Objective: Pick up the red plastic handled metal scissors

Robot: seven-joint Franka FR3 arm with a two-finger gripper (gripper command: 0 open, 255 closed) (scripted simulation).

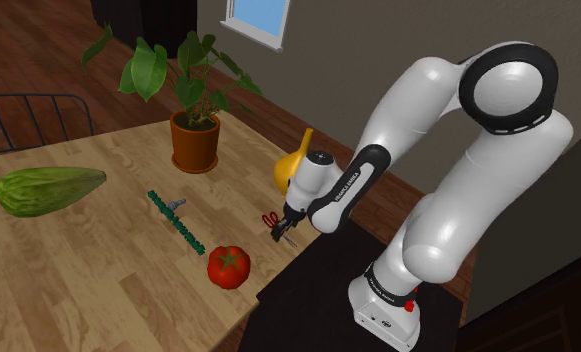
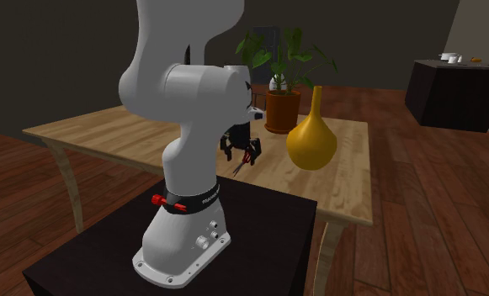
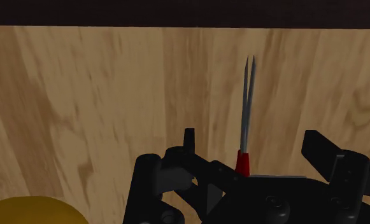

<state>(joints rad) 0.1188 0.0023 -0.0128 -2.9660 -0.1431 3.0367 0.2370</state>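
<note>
Your 2 fingers are open around the red handle of the scissors. In the wrist view the grey blades, almost closed, stick straight out past the fingertips over the pale wood of the counter.

In the shoulder view the scissors lie on the wood under the fingers at the counter's near edge, with the tips slanting toward 5 o'clock. In that same direction the black stand carries the white arm.

Working outward from the fingers in the shoulder view:
- **8 o'clock:** a red tomato sits near the scissors but apart from them.
- **9 o'clock:** a thin green strip lies diagonally on the wood, with a small grey piece at its far end.
- **12 o'clock:** a yellow vase stands just behind the hand and is partly hidden by it. The second exterior view shows it upright, round-bellied and narrow-necked.
- **Between 10 and 11 o'clock:** a potted plant stands in an orange-brown pot.
- **Far out at 9 o'clock:** a green squash lies on its side, well apart from everything else.
- **10 o'clock, past the counter:** you see a dark chair.
- **12 o'clock, on the far wall:** there is a window.
</note>
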